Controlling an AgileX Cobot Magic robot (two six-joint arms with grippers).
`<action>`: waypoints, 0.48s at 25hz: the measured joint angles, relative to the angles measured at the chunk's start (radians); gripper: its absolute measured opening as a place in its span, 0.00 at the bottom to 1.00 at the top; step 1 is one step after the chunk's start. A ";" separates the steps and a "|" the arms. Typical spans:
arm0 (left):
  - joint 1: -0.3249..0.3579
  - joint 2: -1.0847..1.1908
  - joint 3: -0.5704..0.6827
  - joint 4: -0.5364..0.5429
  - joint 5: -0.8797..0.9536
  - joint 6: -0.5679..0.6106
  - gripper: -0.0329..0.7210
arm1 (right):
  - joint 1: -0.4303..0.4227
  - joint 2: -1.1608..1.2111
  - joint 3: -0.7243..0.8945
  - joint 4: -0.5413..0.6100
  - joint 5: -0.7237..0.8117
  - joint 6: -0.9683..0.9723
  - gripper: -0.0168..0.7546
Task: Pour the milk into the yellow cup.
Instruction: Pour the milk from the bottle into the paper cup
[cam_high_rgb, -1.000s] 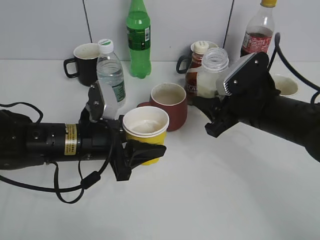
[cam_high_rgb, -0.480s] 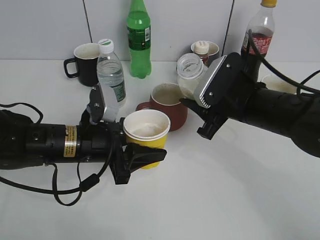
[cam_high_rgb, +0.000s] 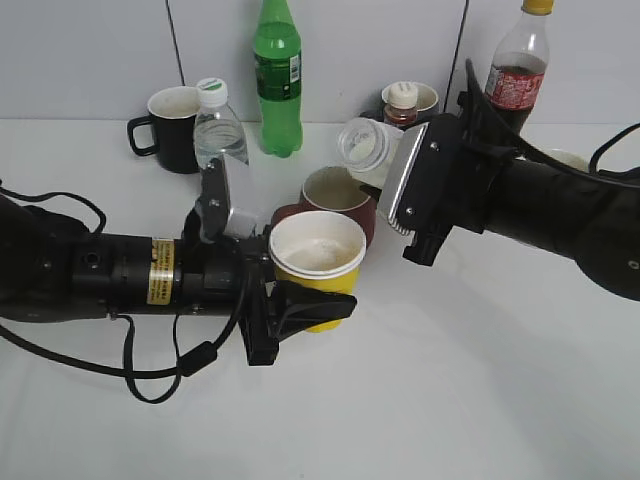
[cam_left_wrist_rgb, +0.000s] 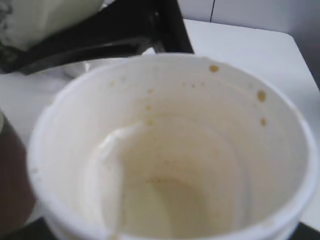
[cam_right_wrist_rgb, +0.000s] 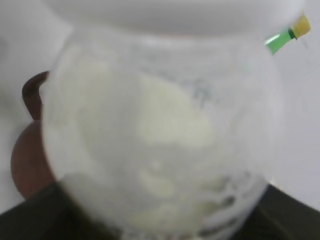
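Note:
My left gripper (cam_high_rgb: 300, 308) is shut on the yellow cup (cam_high_rgb: 318, 262), a small paper cup with a white rim, held upright above the table. The left wrist view looks into the cup (cam_left_wrist_rgb: 165, 165): the inside is white with brown specks and a pale film at the bottom. My right gripper (cam_high_rgb: 392, 185) is shut on the milk bottle (cam_high_rgb: 365, 148), which is tilted left with its open neck pointing toward the cup, up and to the right of it. The right wrist view is filled by the bottle (cam_right_wrist_rgb: 160, 145) with white milk inside. No stream of milk shows.
A brick-red mug (cam_high_rgb: 338, 196) stands right behind the cup, under the bottle's mouth. At the back stand a black mug (cam_high_rgb: 170, 115), a clear water bottle (cam_high_rgb: 212, 120), a green bottle (cam_high_rgb: 277, 75), a brown bottle (cam_high_rgb: 402, 100) and a cola bottle (cam_high_rgb: 515, 70).
My right gripper has carried the milk bottle left and tipped it from upright to steeply tilted. My left gripper has moved the yellow cup a little right, toward the bottle.

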 joint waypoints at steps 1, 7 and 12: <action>-0.017 -0.001 -0.005 0.000 0.000 -0.001 0.58 | 0.000 0.000 -0.001 0.004 0.000 -0.035 0.59; -0.031 -0.001 -0.009 -0.002 -0.001 -0.001 0.58 | 0.000 0.000 -0.001 0.021 -0.017 -0.188 0.59; -0.031 -0.001 -0.009 -0.002 -0.001 -0.001 0.58 | 0.000 0.000 -0.001 0.026 -0.037 -0.263 0.59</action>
